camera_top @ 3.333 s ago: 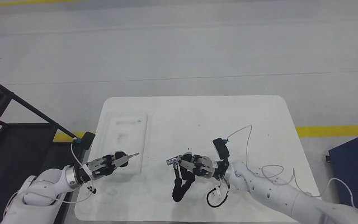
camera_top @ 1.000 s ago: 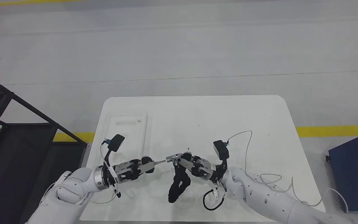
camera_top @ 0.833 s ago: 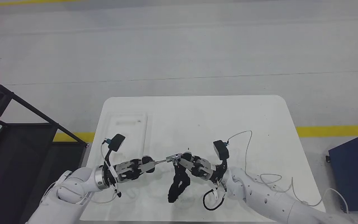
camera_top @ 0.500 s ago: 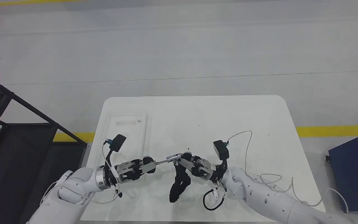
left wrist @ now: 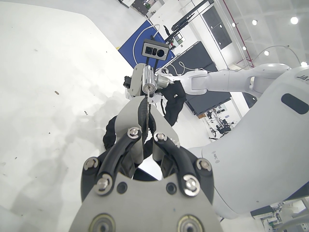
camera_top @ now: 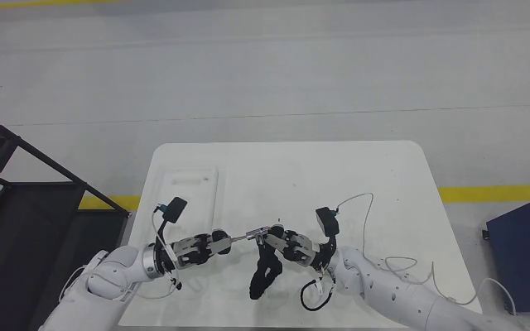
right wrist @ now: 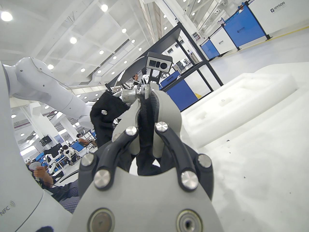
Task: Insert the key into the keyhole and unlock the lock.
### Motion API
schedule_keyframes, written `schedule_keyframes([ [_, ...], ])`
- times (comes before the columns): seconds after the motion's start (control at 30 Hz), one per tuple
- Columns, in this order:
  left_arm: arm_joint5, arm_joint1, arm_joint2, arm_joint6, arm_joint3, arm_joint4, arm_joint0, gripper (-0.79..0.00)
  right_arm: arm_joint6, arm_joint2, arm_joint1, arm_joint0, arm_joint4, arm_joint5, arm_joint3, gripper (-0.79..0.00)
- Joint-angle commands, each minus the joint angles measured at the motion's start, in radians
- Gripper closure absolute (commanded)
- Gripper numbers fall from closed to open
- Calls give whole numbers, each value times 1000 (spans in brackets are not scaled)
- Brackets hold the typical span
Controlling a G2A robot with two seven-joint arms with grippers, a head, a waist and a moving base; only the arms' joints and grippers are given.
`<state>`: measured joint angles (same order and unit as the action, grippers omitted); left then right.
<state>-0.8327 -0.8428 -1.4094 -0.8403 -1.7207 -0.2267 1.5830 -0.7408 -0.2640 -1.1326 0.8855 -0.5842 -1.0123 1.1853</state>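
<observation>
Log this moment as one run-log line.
left gripper: shut on thin silver key | right gripper: shut on silver cylinder lock | key tip at keyhole, insertion depth unclear

Lock: polished chrome metal, glossy. Key: thin bare metal, duller. Cable hanging off lock: black woven cloth, matt. Table under lock: white, matt, speckled.

The left gripper is closed on the key, whose thin blade stands edge-on between the fingers and runs away to the keyhole of the silver lock. The tip touches the keyhole; its depth cannot be told. The right gripper holds the lock above the white table, and a black cable hangs beside it.
</observation>
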Motion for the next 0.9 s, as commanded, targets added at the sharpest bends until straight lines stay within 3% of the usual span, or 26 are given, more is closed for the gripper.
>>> schedule_keyframes([
  [0.0, 1, 0, 1, 4, 0, 7, -2, 0, 0, 0, 0, 0, 0, 0, 0, 0],
  [0.6, 34, -3, 28, 14, -27, 38, -17, 0, 0, 0, 0, 0, 0, 0, 0, 0],
  [0.87, 41, -7, 33, 60, -68, 125, 0, 0, 0, 0, 0, 0, 0, 0, 0, 0],
])
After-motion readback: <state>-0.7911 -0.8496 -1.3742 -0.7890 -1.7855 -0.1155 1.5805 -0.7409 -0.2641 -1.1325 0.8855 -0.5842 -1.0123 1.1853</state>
